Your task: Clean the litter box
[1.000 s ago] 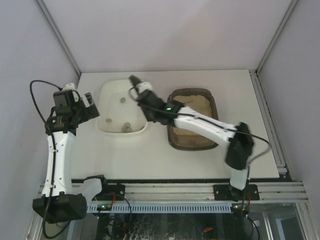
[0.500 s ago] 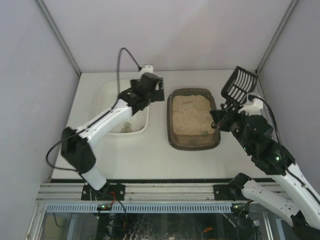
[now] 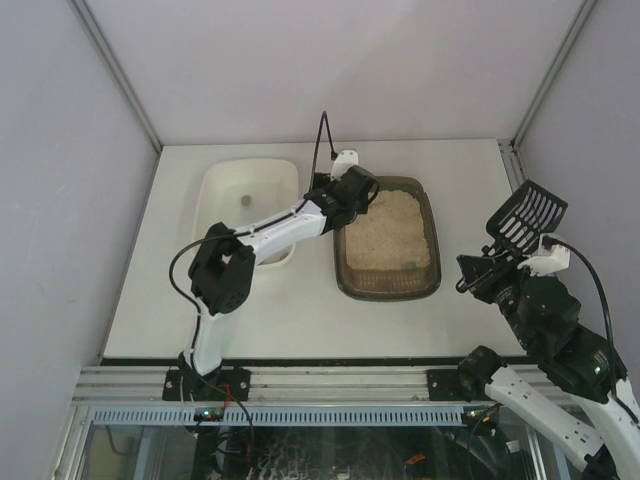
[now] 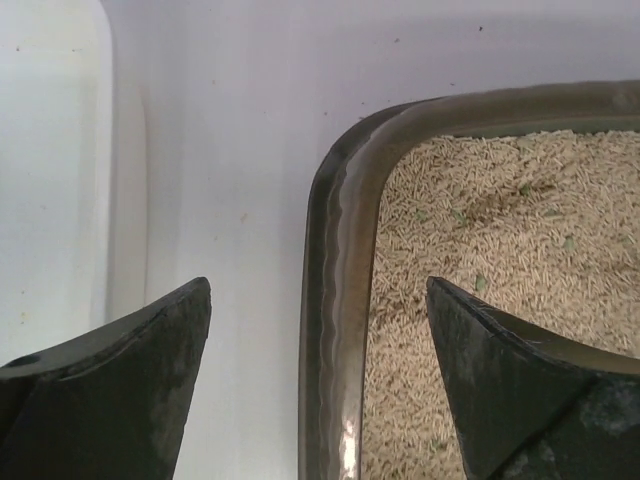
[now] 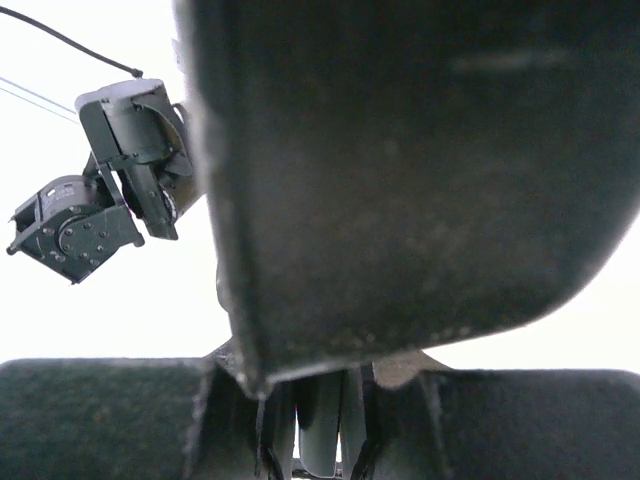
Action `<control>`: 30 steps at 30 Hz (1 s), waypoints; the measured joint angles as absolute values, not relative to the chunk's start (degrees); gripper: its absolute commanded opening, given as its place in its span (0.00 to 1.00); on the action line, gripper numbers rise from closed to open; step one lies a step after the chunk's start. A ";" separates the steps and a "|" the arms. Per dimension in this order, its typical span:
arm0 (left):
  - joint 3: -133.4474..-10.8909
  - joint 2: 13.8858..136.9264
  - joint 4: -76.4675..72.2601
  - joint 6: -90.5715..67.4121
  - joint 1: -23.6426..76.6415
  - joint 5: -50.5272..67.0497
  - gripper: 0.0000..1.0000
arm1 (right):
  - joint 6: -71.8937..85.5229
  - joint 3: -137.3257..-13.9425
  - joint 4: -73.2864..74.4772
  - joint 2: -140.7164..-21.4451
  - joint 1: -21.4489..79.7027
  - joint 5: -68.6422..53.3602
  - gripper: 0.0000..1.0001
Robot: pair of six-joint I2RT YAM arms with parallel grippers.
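Note:
The litter box [image 3: 388, 294], a dark brown tray of beige litter [image 3: 385, 235], lies right of centre. My left gripper [image 3: 358, 190] hangs over its left rim, open. In the left wrist view the left gripper [image 4: 318, 290] has its jaws on either side of the litter box's left wall [image 4: 335, 330], one finger [image 4: 130, 380] over the table and the other finger [image 4: 520, 380] over the litter. My right gripper [image 3: 497, 268] is raised at the right, shut on the handle of a black slotted scoop [image 3: 527, 218]. The scoop [image 5: 400, 170] fills the right wrist view above the right gripper [image 5: 325, 420].
A white tub [image 3: 215, 225] stands left of the litter box, with a small clump [image 3: 245, 200] inside; its edge [image 4: 50, 150] shows in the left wrist view. The enclosure's walls close in at the back and sides. The left arm's wrist [image 5: 100, 190] shows in the right wrist view.
The left arm has swung from left of the tub, across it, to the litter box's left rim. The right arm has pulled back from the tub to the right with the scoop.

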State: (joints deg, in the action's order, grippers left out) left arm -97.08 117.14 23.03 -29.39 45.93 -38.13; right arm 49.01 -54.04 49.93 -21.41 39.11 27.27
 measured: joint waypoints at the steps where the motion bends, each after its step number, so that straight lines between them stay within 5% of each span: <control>1: -97.76 118.10 22.65 -29.39 45.87 -38.50 0.88 | 49.01 -53.87 50.28 -21.37 39.11 27.51 0.00; 8: -99.85 122.32 21.54 -29.21 45.91 -38.81 0.74 | 49.01 -51.37 51.00 -21.32 39.11 28.23 0.00; 13: -100.25 123.48 21.54 -28.45 46.00 -38.22 0.41 | 49.04 -49.80 50.83 -20.93 39.11 28.47 0.00; 19: -102.76 125.32 22.04 -23.57 45.98 -36.73 0.23 | 49.04 -49.43 50.72 -20.62 39.11 28.95 0.00; 22: -104.36 126.19 22.96 -20.14 45.80 -35.75 0.02 | 49.01 -49.43 50.72 -20.36 39.11 29.43 0.00; 30: -111.87 130.52 22.98 -3.86 45.34 -26.33 0.00 | 49.01 -49.43 50.68 -18.41 39.09 31.05 0.00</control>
